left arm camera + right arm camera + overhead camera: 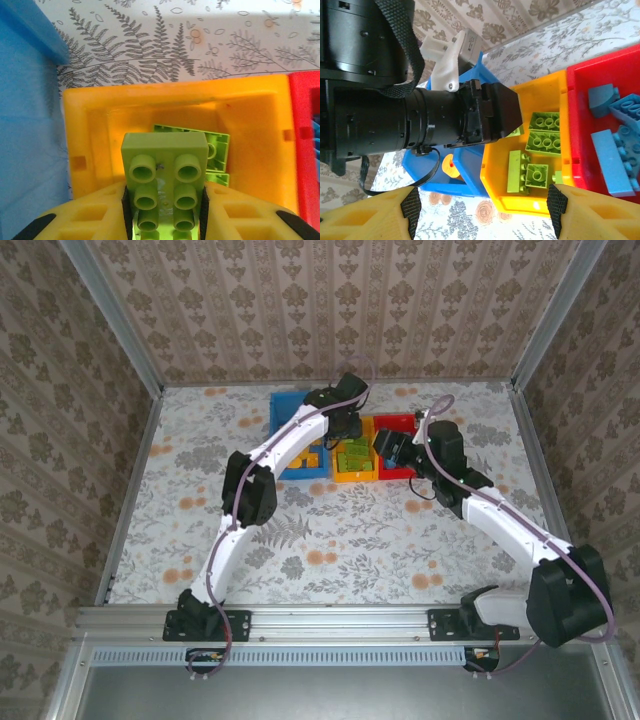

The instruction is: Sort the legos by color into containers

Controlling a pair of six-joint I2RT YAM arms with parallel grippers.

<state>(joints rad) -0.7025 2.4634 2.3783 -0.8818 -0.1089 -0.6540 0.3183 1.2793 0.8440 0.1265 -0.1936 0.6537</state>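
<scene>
Over the yellow-orange rectangular plastic bin [175, 85], the middle of three in a row toward the far edge of the floral-patterned table [330, 540]: my left gripper [165, 212] is clamped on a light green studded plastic brick [165, 165]. The pads sit on its two long sides and the studs face the wrist camera. The brick hangs above the bin's open mouth, apart from floor and walls as far as I can judge.

Reason for the position: this bin holds the other light green bricks [544, 142], so green goes here. Step in hand, by my reading: release of this brick into the bin.

Blue rectangular plastic bin [25, 125] stands against one side of the yellow-orange bin, red rectangular plastic bin [305, 150] against the other. The red bin holds blue bricks [612, 162]. The blue bin shows orange-yellow pieces [312, 455] in the top view. Each colour has its own bin, and none matches its bin's colour.

My right gripper [484, 207] hangs high over the border between the yellow-orange and red bins, jaws wide apart, nothing between them. It stands off, I judge, to leave the left arm room.

Risk: the brick may land on edge on the bricks beneath. Opening squarely over the free floor should avoid a bounce toward the rim.
</scene>
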